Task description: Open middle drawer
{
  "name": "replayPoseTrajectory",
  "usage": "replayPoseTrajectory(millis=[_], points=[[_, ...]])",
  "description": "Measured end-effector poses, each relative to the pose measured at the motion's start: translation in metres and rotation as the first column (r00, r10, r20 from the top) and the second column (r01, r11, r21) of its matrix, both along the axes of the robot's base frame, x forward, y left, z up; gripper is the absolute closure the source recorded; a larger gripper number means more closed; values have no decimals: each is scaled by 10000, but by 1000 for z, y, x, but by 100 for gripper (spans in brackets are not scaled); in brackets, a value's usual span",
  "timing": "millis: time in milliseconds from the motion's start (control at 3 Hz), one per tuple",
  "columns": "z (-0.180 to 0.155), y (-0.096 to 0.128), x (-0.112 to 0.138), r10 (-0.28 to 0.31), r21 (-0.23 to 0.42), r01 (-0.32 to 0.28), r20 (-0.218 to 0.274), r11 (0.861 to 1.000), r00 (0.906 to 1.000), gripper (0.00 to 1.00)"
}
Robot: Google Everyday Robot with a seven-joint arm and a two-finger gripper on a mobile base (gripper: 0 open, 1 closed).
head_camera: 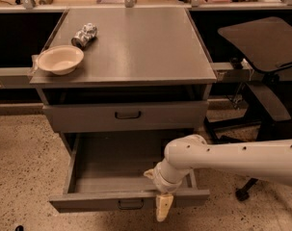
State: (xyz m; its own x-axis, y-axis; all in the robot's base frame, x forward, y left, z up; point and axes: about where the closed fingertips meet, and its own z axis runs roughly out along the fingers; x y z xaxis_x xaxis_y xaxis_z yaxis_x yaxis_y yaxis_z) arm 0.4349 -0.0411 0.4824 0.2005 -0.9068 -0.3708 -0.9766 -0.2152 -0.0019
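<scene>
Pincer [164,211] first: it hangs at the end of my white arm, tip pointing down, right at the front panel of the middle drawer [112,201]. It sits just to the right of the drawer's dark loop handle [131,204]. The pincer is wide open; I cannot tell whether it touches the panel.

The middle drawer stands pulled well out from the cabinet, under the closed upper drawer [87,118], with its floor in plain sight. Its long axis runs left to right across my view, and it slides toward the near side.

I judge the opening done or nearly so. What counts for any further pull is that the handle lies a little to my pincer's left. On the tabletop [136,42] above, a bowl [60,59] sits well clear of my arm.
</scene>
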Motion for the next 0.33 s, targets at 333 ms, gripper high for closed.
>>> replayPoseTrajectory(millis=[333], points=[[0,0,0,0,0,0,0,10000,10000,0]])
